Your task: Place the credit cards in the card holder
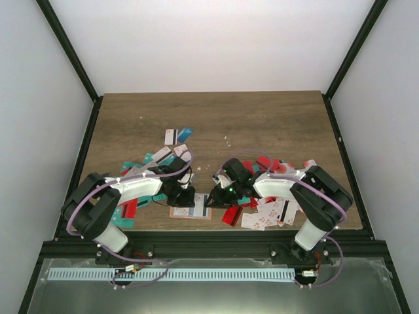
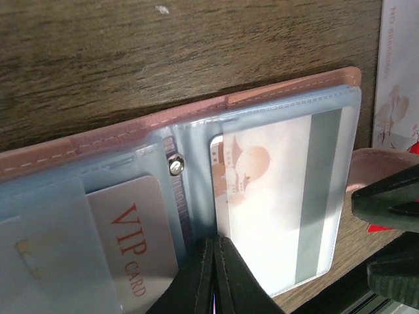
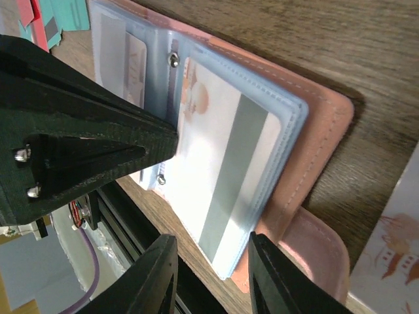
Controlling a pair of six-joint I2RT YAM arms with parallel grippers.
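The salmon-pink card holder (image 1: 190,212) lies open on the wood near the table's front edge. In the left wrist view the card holder (image 2: 131,134) shows clear sleeves, with a VIP card (image 2: 131,229) in the left one. A white credit card with a grey stripe (image 2: 275,196) sits in the right one. My left gripper (image 2: 215,271) is shut, its tips pressing down by the spine. My right gripper (image 3: 213,261) is open, its fingers on either side of the sleeve's near corner without touching it. The same striped card (image 3: 216,150) fills that sleeve. More credit cards (image 1: 150,163) lie scattered on the left.
A second heap of red and white cards (image 1: 268,210) lies under my right arm, and two cards (image 1: 178,135) sit further back. The black front rail (image 1: 209,239) runs just below the holder. A loose white card (image 3: 393,255) lies right of the holder.
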